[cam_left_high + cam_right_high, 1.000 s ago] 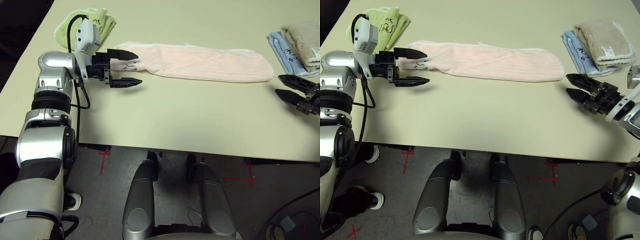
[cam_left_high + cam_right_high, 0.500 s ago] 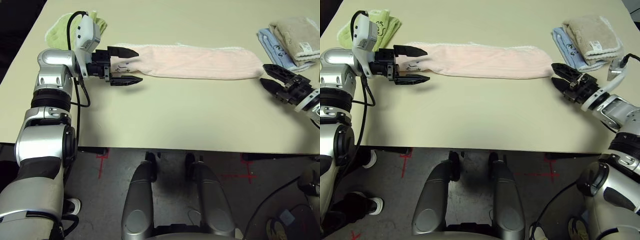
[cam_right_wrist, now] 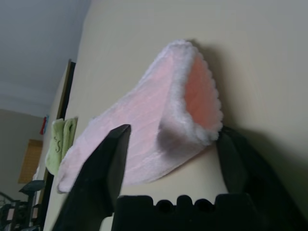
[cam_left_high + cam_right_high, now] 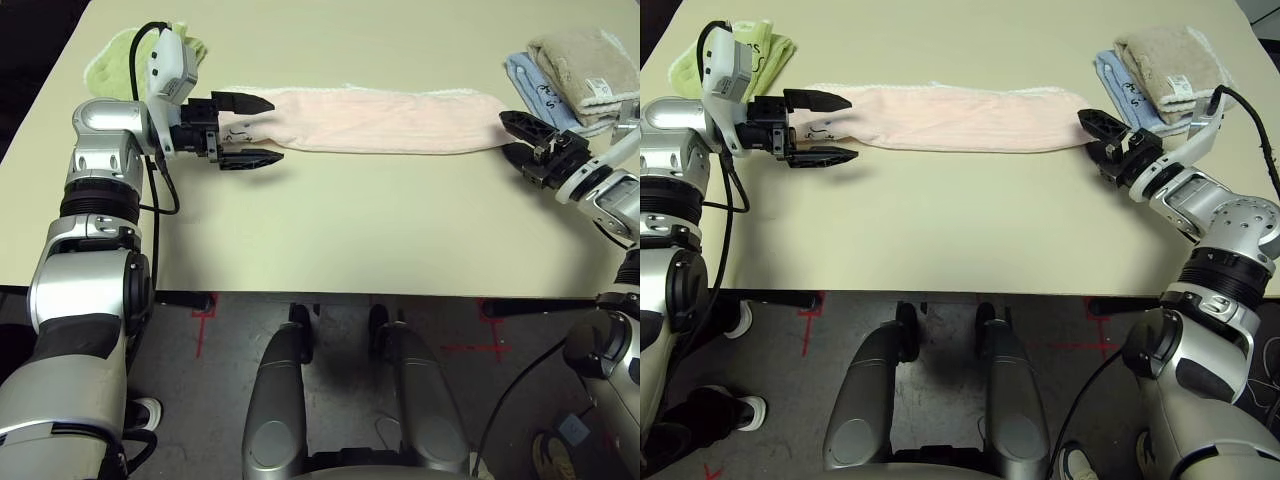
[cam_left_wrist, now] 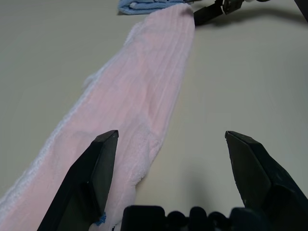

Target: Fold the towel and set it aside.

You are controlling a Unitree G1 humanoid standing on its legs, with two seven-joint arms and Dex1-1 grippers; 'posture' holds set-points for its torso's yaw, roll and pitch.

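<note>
The pale pink towel (image 4: 380,105) lies in a long strip across the far half of the table, with its dark embroidered mark at the left end. My left gripper (image 4: 262,128) is open at that left end: one finger is over the towel (image 5: 144,86), the other over bare table in front of it. My right gripper (image 4: 510,134) is open at the strip's right end. That folded end, trimmed in white scallops (image 3: 192,96), sits between the right gripper's fingers (image 3: 108,163). Neither gripper holds anything.
A light green towel (image 4: 120,55) lies beyond my left gripper at the table's far left. Blue and beige folded cloths (image 4: 565,60) are stacked at the far right, just beyond my right gripper. Bare table (image 4: 380,220) stretches from the towel to the front edge.
My right gripper has travelled left and away from me, up to the towel's right end, staying open. My left gripper has hardly moved. The camera view has shifted.
</note>
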